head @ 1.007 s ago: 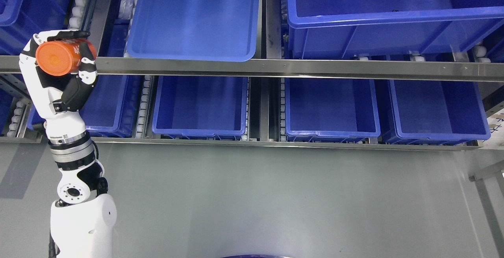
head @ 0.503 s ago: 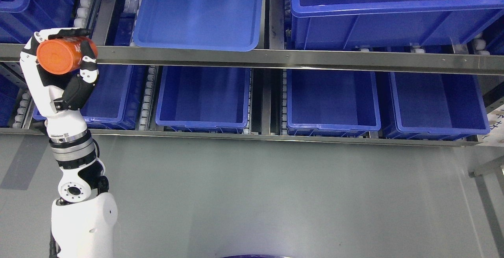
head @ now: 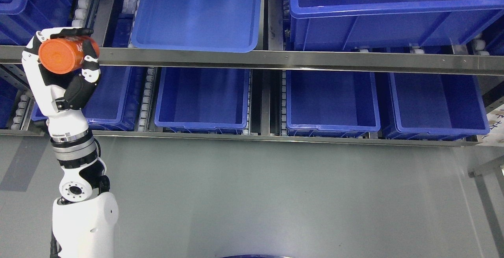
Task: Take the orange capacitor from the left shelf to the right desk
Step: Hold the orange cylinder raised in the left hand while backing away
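Left hand (head: 61, 67) grips smooth orange cylindrical capacitor (head: 63, 54).

left hand (head: 59, 67) grips orange capacitor (head: 65, 55) before shelf rail (head: 275, 59).

A: Left hand (head: 59, 67) raised at far left, before the shelf rail (head: 275, 58), capacitor (head: 63, 55) in its fingers.

B: Behind the rail?

A: Tray (head: 197, 12) upper middle, large bin (head: 393, 17) to its right. Below, a row of bins (head: 330, 100) side by side. Floor (head: 275, 195) in front.
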`<state>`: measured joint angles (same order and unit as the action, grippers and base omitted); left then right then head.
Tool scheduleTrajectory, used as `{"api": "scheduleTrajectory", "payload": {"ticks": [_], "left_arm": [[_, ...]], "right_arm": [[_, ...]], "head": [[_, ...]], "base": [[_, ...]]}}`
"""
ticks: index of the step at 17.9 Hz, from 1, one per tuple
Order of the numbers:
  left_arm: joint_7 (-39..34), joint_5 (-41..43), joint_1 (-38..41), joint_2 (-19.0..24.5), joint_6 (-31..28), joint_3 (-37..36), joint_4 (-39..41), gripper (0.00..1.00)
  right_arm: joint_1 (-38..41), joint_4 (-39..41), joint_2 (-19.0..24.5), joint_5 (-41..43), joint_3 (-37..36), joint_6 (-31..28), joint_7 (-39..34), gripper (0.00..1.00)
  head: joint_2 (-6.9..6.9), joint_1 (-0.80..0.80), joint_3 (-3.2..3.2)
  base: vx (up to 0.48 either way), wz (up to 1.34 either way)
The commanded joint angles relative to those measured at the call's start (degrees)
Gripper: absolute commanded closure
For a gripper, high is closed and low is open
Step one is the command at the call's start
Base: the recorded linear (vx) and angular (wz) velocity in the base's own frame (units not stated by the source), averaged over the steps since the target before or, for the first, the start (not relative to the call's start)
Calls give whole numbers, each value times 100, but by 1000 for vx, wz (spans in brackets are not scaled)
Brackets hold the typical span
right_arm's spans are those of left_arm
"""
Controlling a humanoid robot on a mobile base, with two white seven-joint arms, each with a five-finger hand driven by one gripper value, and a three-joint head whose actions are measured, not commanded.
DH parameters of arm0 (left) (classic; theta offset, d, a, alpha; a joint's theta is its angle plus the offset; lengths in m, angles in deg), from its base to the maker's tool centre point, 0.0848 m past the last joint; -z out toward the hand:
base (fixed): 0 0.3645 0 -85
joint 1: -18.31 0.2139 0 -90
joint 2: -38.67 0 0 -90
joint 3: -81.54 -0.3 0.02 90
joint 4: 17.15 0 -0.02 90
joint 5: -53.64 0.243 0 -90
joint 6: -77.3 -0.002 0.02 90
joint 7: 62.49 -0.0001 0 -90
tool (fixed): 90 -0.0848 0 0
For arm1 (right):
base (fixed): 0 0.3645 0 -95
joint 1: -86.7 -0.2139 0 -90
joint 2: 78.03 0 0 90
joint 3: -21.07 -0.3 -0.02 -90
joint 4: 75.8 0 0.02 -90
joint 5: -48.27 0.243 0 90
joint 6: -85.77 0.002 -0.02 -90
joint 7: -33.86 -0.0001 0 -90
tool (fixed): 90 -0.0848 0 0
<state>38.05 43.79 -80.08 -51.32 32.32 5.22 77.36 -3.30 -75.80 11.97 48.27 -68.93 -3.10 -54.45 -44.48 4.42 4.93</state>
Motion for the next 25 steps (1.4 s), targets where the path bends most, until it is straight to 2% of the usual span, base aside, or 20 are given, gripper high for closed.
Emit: {"api": "scheduleTrajectory", "payload": {"ticks": [1, 16, 25], "left_arm": [[1, 0, -4, 99, -2, -49, 6, 99], [88, 0, -22, 99, -2, -93, 173, 99], [97, 0, -4, 99, -2, -602, 261, 98]], "right_arm": [[114, 100, -100, -18, -70, 27, -2, 0], [114, 100, -100, -18, -70, 18, -2, 0], [114, 100, -100, -18, -70, 27, -2, 0]], "head": [[0, 0, 0], [0, 0, 0], [0, 0, 0]], "base": [[0, 0], [2, -43], [-2, -151]]}}
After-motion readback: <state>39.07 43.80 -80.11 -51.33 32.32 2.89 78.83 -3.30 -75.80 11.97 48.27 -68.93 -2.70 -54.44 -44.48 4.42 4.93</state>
